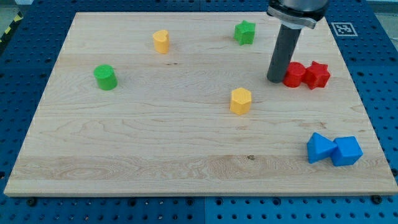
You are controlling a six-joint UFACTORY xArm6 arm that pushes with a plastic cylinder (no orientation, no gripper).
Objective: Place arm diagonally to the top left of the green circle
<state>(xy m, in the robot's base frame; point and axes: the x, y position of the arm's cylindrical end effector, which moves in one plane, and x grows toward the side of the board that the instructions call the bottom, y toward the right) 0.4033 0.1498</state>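
We are working over a pale wooden tabletop [186,143] that lies on a blue perforated bench; a black-and-white marker sits on the bench just off the tabletop's upper right corner. We carry no jaws, only a straight dark rod, so nothing is grasped.

We take the green circle [106,77], a short green cylinder near the tabletop's left edge, as our landmark. My tip [275,80] stands far to its right, at about the same height in the view, touching or just beside a red cylinder [294,74]. A red star [318,74] touches that cylinder on its far side from the green circle.

Up and to the right of the green circle stands a yellow block [161,42]. Farther right, near the top edge, is a green star [245,32]. A yellow hexagonal block [240,101] sits to the right and slightly below. Far down to the right, two blue blocks [334,149] touch each other.
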